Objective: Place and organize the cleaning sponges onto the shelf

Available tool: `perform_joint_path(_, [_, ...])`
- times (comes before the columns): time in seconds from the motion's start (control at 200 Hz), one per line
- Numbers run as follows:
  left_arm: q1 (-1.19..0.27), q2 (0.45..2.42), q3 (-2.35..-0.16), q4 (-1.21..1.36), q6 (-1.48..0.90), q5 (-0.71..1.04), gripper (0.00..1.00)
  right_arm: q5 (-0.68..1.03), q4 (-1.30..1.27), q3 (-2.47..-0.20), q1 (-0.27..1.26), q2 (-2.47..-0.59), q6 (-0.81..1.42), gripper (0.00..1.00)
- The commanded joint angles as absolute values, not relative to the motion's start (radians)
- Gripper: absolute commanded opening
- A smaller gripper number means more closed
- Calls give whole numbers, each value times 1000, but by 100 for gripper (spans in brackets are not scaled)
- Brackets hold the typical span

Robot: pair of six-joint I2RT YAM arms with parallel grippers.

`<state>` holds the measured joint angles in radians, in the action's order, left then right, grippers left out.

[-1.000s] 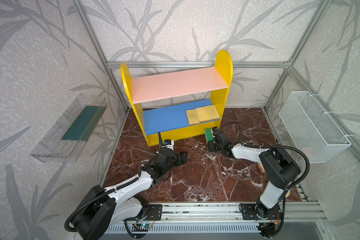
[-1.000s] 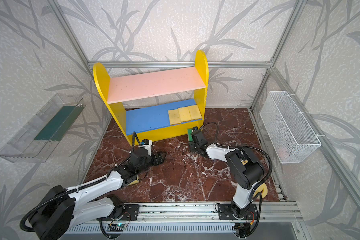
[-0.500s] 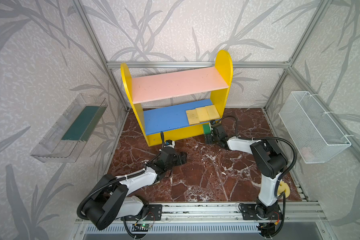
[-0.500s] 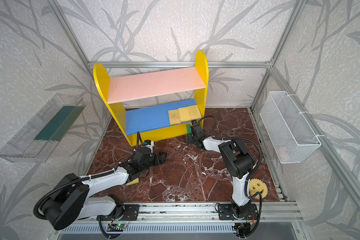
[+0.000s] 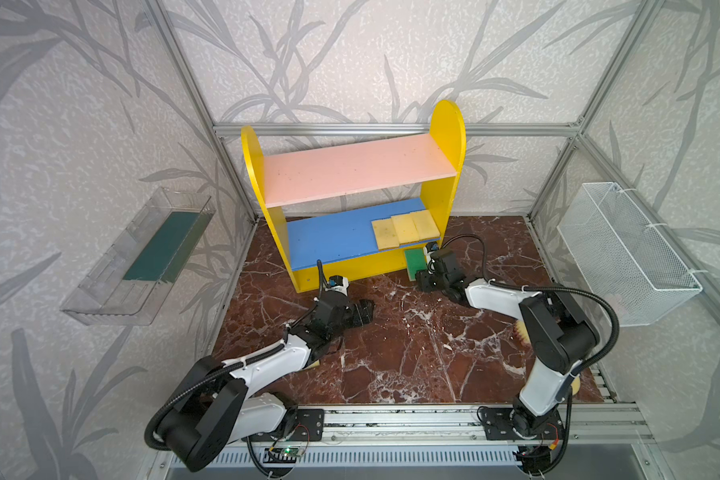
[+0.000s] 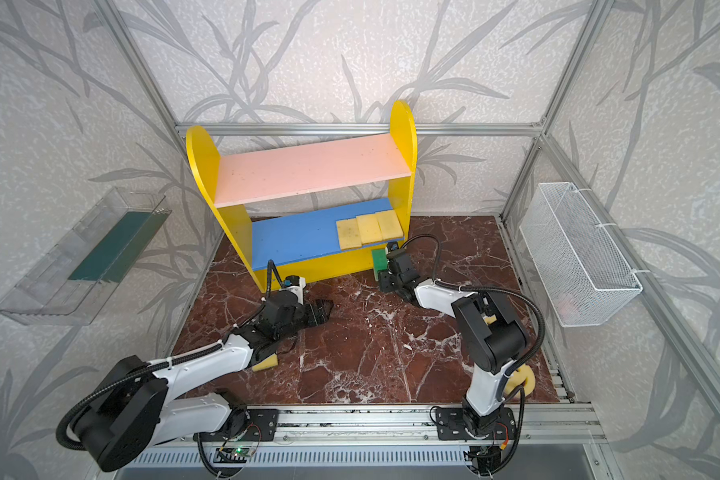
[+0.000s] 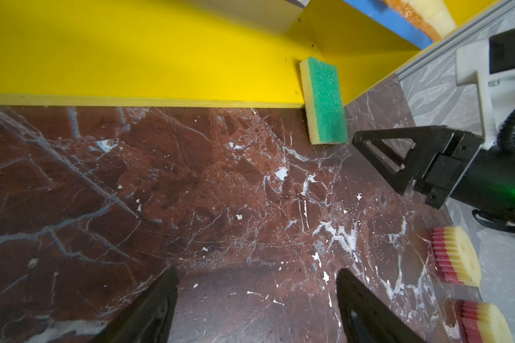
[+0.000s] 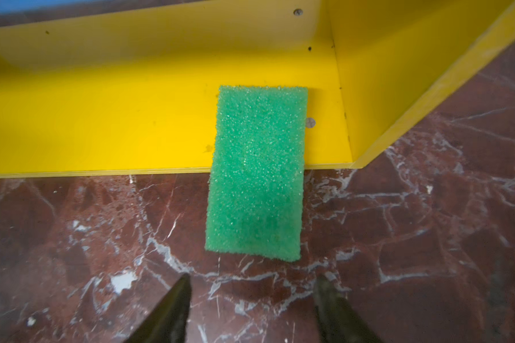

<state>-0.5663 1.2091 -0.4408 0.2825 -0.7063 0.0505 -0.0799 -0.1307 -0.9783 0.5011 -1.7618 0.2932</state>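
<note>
Clear tray (image 5: 100, 303) and white wire basket (image 5: 624, 249) hang on opposite walls.

The green sponge (image 8: 256, 172) is coarse and grainy, the yellow shelf base (image 8: 101, 112) smooth and glossy, the marbled tabletop (image 8: 414, 237) polished.

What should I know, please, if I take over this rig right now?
Left claw: open, empty, over the floor in front of the shelf.
Right claw: open, empty, just short of the green sponge.
Done: three sponges lie side by side at the right end of the blue board.
Half done: the green sponge lies partly on the yellow base, partly on the floor.
Left: push it fully in; shelve the yellow sponge under the left arm and two round sponges on the floor by the right arm.
</note>
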Motion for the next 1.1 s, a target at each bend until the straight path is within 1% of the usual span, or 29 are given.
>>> perform_joint_path(0.0, [-563,1157,-429,253,-693,37,85,-12,-130,-913,497,-1675,383,36])
perform_joint_path(0.05, [-563,1142,-421,249,-695,37,85,22,-139,-880,490,-1662,426,17])
perform_joint_path(0.105, [-563,1129,-413,246,-697,35,85,68,-160,-847,474,-1657,489,0])
perform_joint_path(0.25, [-563,1103,-393,245,-706,40,85,276,-351,-758,398,-1701,703,0])
perform_joint_path(0.265, [-563,1100,-392,246,-707,40,85,296,-371,-755,391,-1730,718,0])
perform_joint_path(0.405, [-563,1074,-377,239,-709,37,85,378,-521,-748,370,-1826,834,0])
perform_joint_path(0.7, [-563,1044,-352,236,-710,26,85,396,-634,-809,368,-1976,931,0])
perform_joint_path(1.095, [-543,1027,-357,218,-703,35,85,346,-655,-885,356,-2059,960,0])
